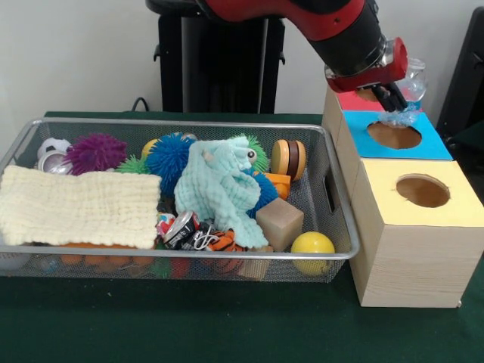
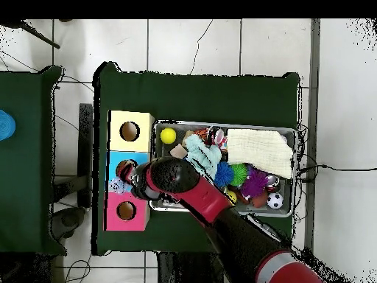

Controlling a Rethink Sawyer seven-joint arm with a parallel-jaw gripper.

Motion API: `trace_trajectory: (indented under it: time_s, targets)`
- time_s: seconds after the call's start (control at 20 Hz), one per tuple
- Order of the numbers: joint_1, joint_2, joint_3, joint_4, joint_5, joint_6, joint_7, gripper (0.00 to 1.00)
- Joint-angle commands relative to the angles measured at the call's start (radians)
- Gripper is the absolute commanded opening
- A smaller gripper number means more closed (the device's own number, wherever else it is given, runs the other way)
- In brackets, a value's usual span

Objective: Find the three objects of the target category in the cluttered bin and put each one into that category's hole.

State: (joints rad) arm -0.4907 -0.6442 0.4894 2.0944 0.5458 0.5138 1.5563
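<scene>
My gripper [image 1: 394, 99] hangs over the pale wooden box and is shut on a see-through plastic bottle [image 1: 413, 79]. The bottle's crinkly lower end sits just above the round hole [image 1: 394, 135] in the blue top panel [image 1: 435, 144]. In the overhead view the gripper [image 2: 129, 174] covers most of the blue panel [image 2: 115, 159]. The wire mesh basket [image 1: 342, 198] lies left of the box, full of toys. No other clear bottle shows in it; any may be hidden under the clutter.
In the basket lie a cream cloth [image 1: 79, 206], a mint plush toy [image 1: 215, 189], spiky balls [image 1: 169, 157], a crushed can [image 1: 181, 228], a wooden block [image 1: 279, 224] and a yellow ball [image 1: 312, 249]. The yellow-topped hole [image 1: 423, 190] is nearest the camera, and the red-topped panel [image 1: 355, 101] is behind the blue one.
</scene>
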Motion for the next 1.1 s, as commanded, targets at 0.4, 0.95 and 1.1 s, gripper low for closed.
trace_trajectory:
  time_s: [0.4, 0.95, 1.1]
  targets:
    - [-0.028, 0.046, -0.03, -0.171, -0.064, 0.051, 0.095, 0.0]
    - [-0.038, 0.048, -0.015, -0.162, -0.072, 0.039, 0.099, 0.0]
    - [-0.041, 0.046, -0.011, -0.158, -0.076, 0.036, 0.094, 0.0]
